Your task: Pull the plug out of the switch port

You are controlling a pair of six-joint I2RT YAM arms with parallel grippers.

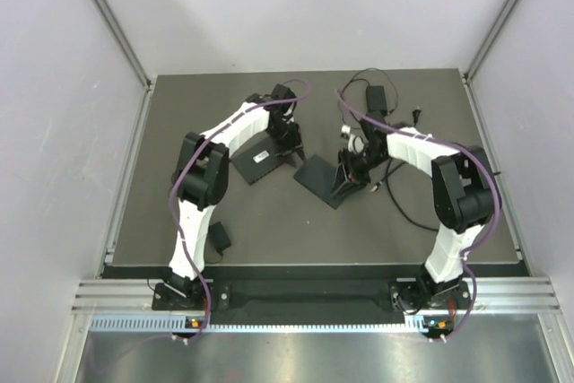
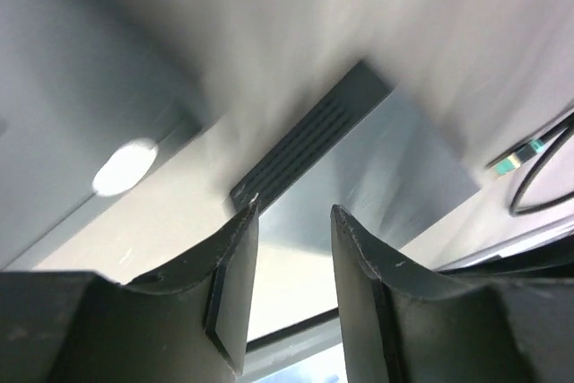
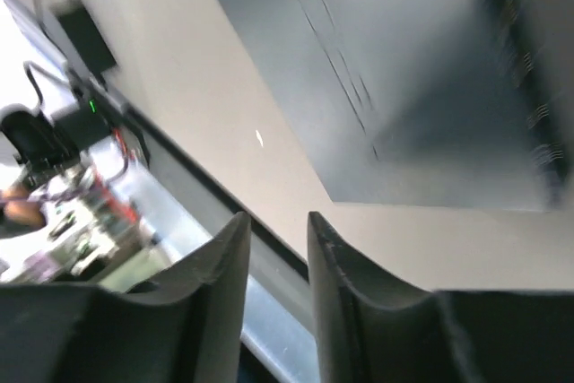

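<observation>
Two flat black switch boxes lie mid-table: one with a white label (image 1: 260,161) and one to its right (image 1: 321,178). My left gripper (image 1: 293,152) hangs between them, open and empty (image 2: 291,213). Beyond it the left wrist view shows a black box with vent slits (image 2: 300,145). A clear plug with a teal tip (image 2: 513,163) on a black cable shows at the right edge of that view; I cannot tell whether it sits in a port. My right gripper (image 1: 348,177) is over the right box's right edge, open and empty (image 3: 276,219), with the box's black top (image 3: 430,78) ahead.
A black power adapter (image 1: 377,96) and looping black cables (image 1: 399,204) lie at the back right and right of the mat. A small black object (image 1: 220,239) lies near the front left. Metal frame rails (image 1: 126,168) border the dark mat.
</observation>
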